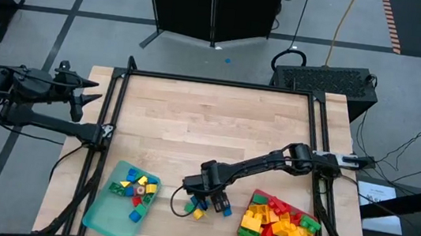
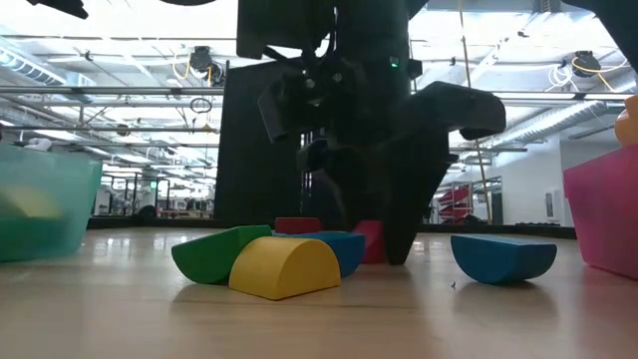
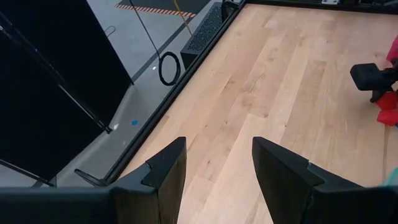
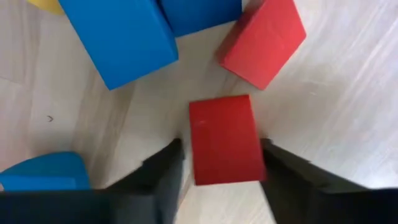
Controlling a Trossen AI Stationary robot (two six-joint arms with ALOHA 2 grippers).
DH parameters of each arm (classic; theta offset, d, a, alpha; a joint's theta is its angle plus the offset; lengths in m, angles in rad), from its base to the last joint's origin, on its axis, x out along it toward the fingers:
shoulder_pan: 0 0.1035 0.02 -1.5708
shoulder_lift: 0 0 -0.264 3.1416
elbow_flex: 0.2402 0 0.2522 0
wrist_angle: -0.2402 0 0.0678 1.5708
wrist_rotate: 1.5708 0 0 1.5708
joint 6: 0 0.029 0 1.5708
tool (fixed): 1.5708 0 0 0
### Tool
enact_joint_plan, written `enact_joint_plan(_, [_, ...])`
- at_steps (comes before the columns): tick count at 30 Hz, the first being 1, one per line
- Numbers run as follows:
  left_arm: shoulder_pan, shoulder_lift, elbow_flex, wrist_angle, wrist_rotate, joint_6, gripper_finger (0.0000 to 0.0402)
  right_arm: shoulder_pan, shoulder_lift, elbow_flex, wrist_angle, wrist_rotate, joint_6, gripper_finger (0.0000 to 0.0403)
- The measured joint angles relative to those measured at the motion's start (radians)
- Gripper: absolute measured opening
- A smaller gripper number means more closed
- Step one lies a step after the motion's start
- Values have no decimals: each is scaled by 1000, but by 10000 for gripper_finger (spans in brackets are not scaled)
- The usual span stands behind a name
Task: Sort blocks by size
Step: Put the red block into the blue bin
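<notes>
Loose blocks lie near the table's front edge: red, blue, yellow (image 2: pixel 284 267) and green (image 2: pixel 214 254) ones. My right gripper (image 1: pixel 212 206) points straight down over a small red block (image 4: pixel 224 140), which lies flat on the wood. Its open fingers stand close on either side of that block, and a thin strip of table shows beside one of them. Two blue blocks (image 4: pixel 121 37) and a second red block (image 4: pixel 264 40) lie just to its left. My left gripper (image 3: pixel 217 168) waits open, high over the table's far left corner.
A teal tray (image 1: pixel 100 217) at the front left holds several small blocks. A red tray (image 1: pixel 253 198) at the front right holds several larger yellow, red and green ones. A lone blue block (image 2: pixel 503 257) lies apart from the pile. Bare wood stretches toward the far edge.
</notes>
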Motion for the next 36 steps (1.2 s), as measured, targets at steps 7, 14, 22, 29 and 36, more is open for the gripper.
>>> enact_joint_plan(7, [0,0,0,0,0,4,187,-4,0,-1,12,2,-1,114])
enact_joint_plan(14, [0,0,0,0,0,2,187,-6,0,-2,23,3,21,114])
enact_joint_plan(22, [0,0,0,0,0,2,187,-10,-2,40,-8,36,42,114])
enact_joint_plan(29, [0,0,0,0,0,1,187,-21,-2,153,-26,97,33,114])
enact_joint_plan(36, [0,0,0,0,0,-4,187,-63,-2,295,190,98,32,114])
